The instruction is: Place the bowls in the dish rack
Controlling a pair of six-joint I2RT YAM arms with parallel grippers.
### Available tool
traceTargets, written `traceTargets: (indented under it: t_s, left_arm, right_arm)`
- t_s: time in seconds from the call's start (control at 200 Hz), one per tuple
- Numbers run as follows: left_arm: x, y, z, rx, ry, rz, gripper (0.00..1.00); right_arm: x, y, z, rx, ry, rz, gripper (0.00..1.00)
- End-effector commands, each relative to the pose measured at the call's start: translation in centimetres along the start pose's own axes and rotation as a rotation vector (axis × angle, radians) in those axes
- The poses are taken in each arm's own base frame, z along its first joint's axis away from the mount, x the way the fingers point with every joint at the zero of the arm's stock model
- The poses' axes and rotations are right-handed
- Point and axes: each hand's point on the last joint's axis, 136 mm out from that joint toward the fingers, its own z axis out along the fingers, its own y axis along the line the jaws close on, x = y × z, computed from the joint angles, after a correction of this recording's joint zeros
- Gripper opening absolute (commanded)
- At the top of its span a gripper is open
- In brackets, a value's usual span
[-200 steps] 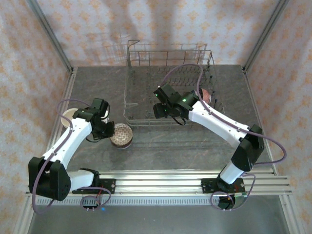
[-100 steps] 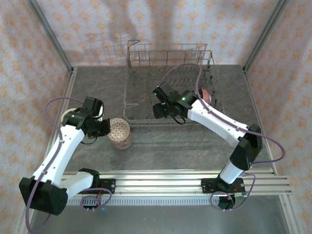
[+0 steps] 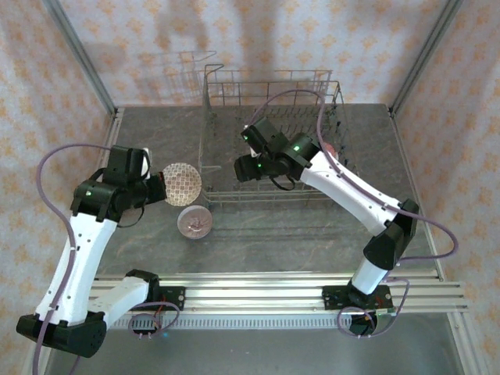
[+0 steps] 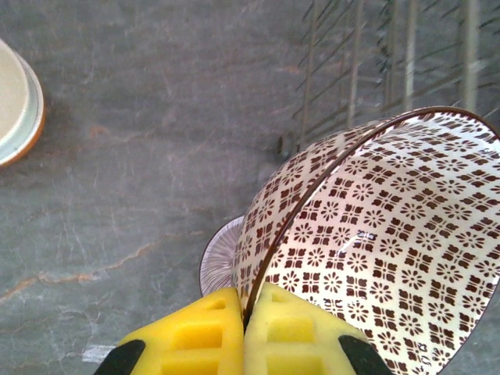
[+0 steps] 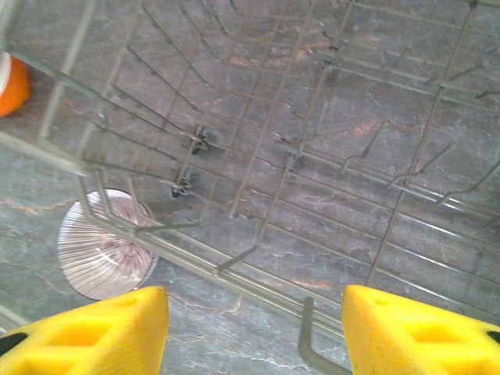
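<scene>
Desk [image 3: 258,234] is a dark grey stone-look slab with paler, rusty veins running through it. Three sides are boxed in by pinkish walls [image 3: 156,39] printed with small orange floral motifs. Slanted aluminium posts [image 3: 80,55] rise from the far corners, and ribbed aluminium rails [image 3: 258,285] run along the near edge. Lighting's pretty soft, just faint grey shadows on the back wall.
</scene>
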Motion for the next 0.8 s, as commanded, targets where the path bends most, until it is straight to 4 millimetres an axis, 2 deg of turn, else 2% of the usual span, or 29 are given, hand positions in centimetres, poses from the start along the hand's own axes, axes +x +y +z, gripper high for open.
traceTargets:
  t_s: [0.0, 0.145, 0.305, 0.591, 0.796]
  left_arm:
    - [-2.4, -1.2, -2.1, 0.039, -0.093, 0.004, 0.0]
    - [-4.1, -3.2, -2.7, 0.123, -0.123, 0.0, 0.0]
    - [-5.2, -5.2, -2.6, 0.206, -0.125, -0.003, 0.0]
    - [-5.2, -7.1, -2.8, 0.275, -0.102, 0.029, 0.0]
    - [-5.0, -8.2, -2.5, 0.298, -0.087, 0.055, 0.0]
  right_arm:
    - [-1.3, 0.9, -2.3, -0.036, -0.044, 0.017, 0.59]
    - [-3.8, 2.5, -4.9, -0.12, -0.139, 0.035, 0.59]
    - [-5.9, 4.8, -6.2, -0.218, -0.192, -0.013, 0.59]
    - [-6.9, 7.1, -4.2, -0.269, -0.127, -0.128, 0.58]
    - [-7.0, 7.6, -2.4, -0.254, -0.069, -0.202, 0.56]
